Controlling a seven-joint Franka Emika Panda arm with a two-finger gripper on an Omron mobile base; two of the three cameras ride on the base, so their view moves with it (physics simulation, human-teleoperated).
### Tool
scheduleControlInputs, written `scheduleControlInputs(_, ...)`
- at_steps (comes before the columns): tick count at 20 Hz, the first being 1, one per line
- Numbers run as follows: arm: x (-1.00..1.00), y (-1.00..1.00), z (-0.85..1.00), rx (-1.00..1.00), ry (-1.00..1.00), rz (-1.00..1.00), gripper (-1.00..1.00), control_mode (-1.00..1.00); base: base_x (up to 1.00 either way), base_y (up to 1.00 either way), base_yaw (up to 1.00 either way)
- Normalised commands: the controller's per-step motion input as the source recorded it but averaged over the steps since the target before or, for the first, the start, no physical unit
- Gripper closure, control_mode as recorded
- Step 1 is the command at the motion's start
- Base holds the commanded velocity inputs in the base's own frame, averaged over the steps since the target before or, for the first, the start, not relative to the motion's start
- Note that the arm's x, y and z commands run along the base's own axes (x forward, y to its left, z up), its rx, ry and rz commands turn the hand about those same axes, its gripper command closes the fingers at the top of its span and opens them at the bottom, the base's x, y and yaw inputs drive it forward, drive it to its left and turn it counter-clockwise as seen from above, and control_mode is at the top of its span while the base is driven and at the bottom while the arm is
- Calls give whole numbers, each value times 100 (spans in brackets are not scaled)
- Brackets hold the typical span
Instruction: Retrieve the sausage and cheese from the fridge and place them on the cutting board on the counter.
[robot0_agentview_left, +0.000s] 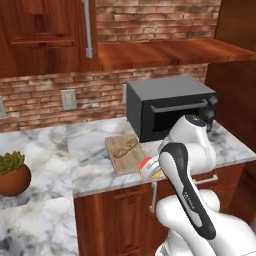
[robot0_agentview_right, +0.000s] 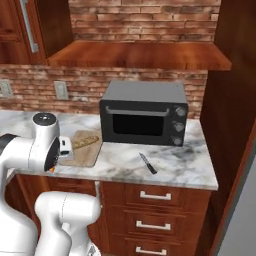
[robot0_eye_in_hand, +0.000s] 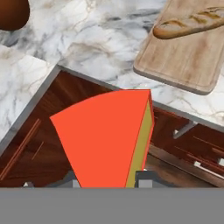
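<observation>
The cheese (robot0_eye_in_hand: 105, 135) is a flat-faced wedge, smooth and matte, with a broad reddish-orange face and a narrow yellow side; in the left base view its orange and yellow (robot0_agentview_left: 150, 169) peek out beside the arm at the counter's front edge. It hangs in the air over the front edge of the counter (robot0_eye_in_hand: 100, 48), above the reddish-brown wooden cabinet fronts, short of the cutting board (robot0_eye_in_hand: 192, 61). The board is a light tan wooden rectangle with rounded corners and visible grain, lying flat on the marble in front of the microwave's left end. A long speckled tan bread loaf (robot0_eye_in_hand: 190, 22) lies on it.

The counter is white-and-grey veined marble over wooden drawers with silver handles (robot0_agentview_right: 152, 196). A boxy dark grey microwave (robot0_agentview_right: 144, 119) stands against a red brick wall, under a wooden shelf. A black-handled knife (robot0_agentview_right: 148, 163) lies on the marble in front of the microwave, well apart from the board. A round brown pot with a green plant (robot0_agentview_left: 13, 175) sits at the far left.

The gripper (robot0_eye_in_hand: 107, 177) has its two dark fingers drawn in against the wedge's narrow end, clamping the cheese between them
</observation>
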Motion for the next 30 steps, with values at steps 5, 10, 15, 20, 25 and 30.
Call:
scheduleControlInputs(5, 0, 0, 0, 0, 0, 0, 100, 100, 47, 54, 0)
scheduleControlInputs(10, 0, 0, 0, 0, 0, 0, 100, 100, 44, 36, 0)
scheduleControlInputs(15, 0, 0, 0, 0, 0, 0, 100, 100, 26, 14, -1)
scheduleControlInputs(20, 0, 0, 0, 0, 0, 0, 100, 100, 0, 0, 0)
scheduleControlInputs(25, 0, 0, 0, 0, 0, 0, 100, 100, 0, 0, 0)
scheduleControlInputs(30, 0, 0, 0, 0, 0, 0, 100, -100, 0, 0, 0)
